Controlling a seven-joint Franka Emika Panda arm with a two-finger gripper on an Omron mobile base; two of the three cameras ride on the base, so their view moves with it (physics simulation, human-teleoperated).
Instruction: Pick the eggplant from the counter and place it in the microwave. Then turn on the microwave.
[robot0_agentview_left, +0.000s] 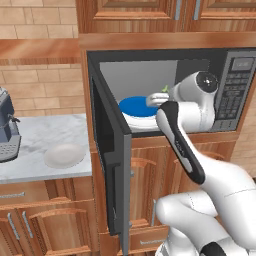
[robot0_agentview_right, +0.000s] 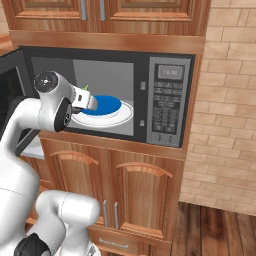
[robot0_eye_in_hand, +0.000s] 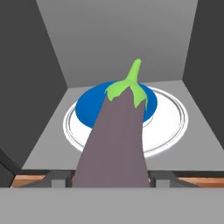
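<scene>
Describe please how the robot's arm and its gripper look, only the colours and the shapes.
The arm is made of smooth, rounded white segments, with dark bands and a dark round cap at the joints. One dark strip runs along a link. No cables show. The gripper has two small dark-grey finger tips.

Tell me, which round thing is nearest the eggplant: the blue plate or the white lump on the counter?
The blue plate inside the microwave. The eggplant points right over it; the white lump sits outside on the counter.

base views flank microwave (robot0_agentview_right: 165, 100); hand inside.
</scene>
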